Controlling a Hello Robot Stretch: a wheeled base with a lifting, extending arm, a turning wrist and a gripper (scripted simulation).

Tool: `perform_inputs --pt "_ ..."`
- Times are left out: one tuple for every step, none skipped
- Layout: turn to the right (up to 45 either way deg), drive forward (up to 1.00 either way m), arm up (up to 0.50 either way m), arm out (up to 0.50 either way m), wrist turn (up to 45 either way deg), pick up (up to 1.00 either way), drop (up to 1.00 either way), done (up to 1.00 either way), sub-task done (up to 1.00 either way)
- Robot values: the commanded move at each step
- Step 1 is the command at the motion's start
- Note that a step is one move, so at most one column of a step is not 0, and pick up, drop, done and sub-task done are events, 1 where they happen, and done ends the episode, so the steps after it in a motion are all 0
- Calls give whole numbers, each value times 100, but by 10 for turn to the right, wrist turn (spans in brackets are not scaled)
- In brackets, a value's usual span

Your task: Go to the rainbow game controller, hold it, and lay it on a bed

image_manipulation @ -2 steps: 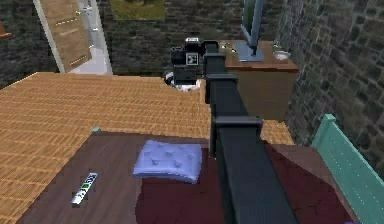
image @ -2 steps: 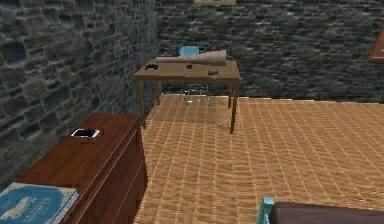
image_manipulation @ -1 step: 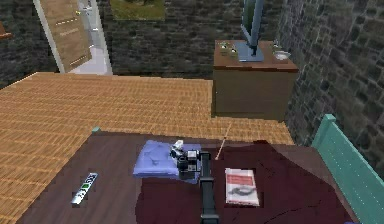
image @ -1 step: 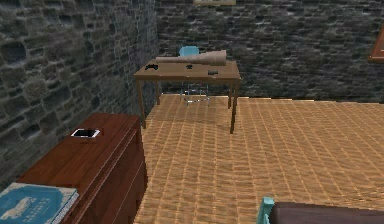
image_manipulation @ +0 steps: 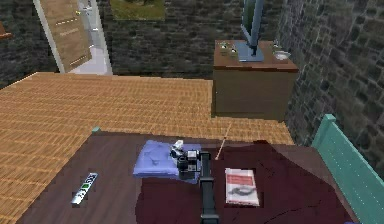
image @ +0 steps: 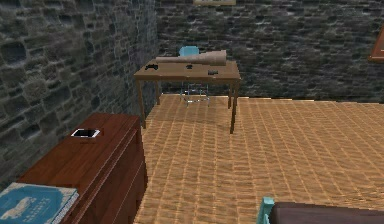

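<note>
Where my arm (image_manipulation: pixel 205 195) rises from the arm side view's bottom edge, it reaches out over a dark maroon bed (image_manipulation: pixel 300 170) with a teal end board (image_manipulation: pixel 345 160). My gripper (image_manipulation: pixel 180 160) stands at the arm's far end, at the right edge of a lavender blob (image_manipulation: pixel 152 158) that lies on the bed. I cannot tell whether the gripper is over the blob or touching it, nor whether it holds anything. I can tell from the blob's shape and colour that it is not the rainbow controller; it is the thing nearest the gripper.

Also on the bed:
- a slim pale bar (image_manipulation: pixel 85 187) with coloured spots, well to the left, near the bed's edge
- a red-and-white booklet (image_manipulation: pixel 242 187), just right of the arm
- a thin pencil (image_manipulation: pixel 222 143), beyond the booklet

Past the bed, a wooden cabinet (image_manipulation: pixel 255 85) stands by the stone wall, and a door (image_manipulation: pixel 72 30) shows at upper left.

In the forward view, a tabletop (image: pixel 190 70) in the corner carries a long pale club (image: pixel 205 58), with a blue chair (image: pixel 188 49) behind it. A dresser (image: pixel 110 150) at lower left bears a phone (image: pixel 85 133) and a book (image: pixel 35 203).
</note>
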Motion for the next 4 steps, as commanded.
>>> perform_inputs --pt "0 0 0 0 0 0 100 0 0" --pt "0 0 10 0 0 0 0 0 0" --pt "0 0 0 -8 0 0 0 0 0" --pt "0 0 0 0 0 0 0 100 0"
